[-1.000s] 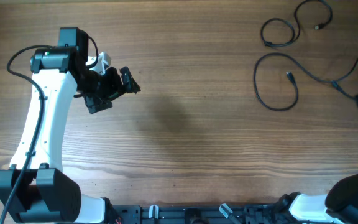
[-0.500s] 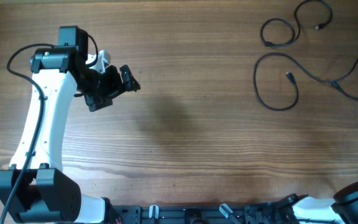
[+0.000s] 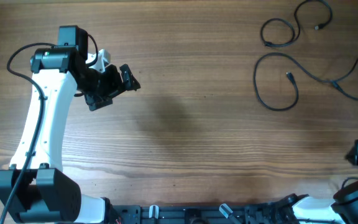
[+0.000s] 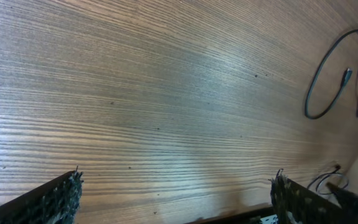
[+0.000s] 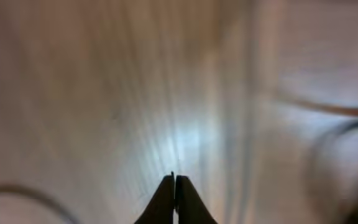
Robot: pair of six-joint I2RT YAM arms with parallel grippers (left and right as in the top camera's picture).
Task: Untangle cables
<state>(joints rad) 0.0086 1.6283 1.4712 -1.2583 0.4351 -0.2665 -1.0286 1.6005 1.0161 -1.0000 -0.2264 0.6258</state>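
Note:
Two thin black cables lie apart at the table's far right. One cable curls near the back edge. The other cable forms a loop with a small plug inside it and runs on toward the right edge. That loop also shows in the left wrist view. My left gripper hovers open over bare wood at the left, far from the cables, its fingers wide apart with nothing between them. My right gripper sits at the lower right edge, below the cables. Its view is blurred, but its jaws are shut and hold nothing.
The wooden table fills the view. The left arm's white links run down the left side to its base at the front edge. A dark rail lines the front edge.
The right arm pulled back from the cable at the right edge toward the front right corner, and its gripper went from open to shut. The left arm and the cables stayed still.

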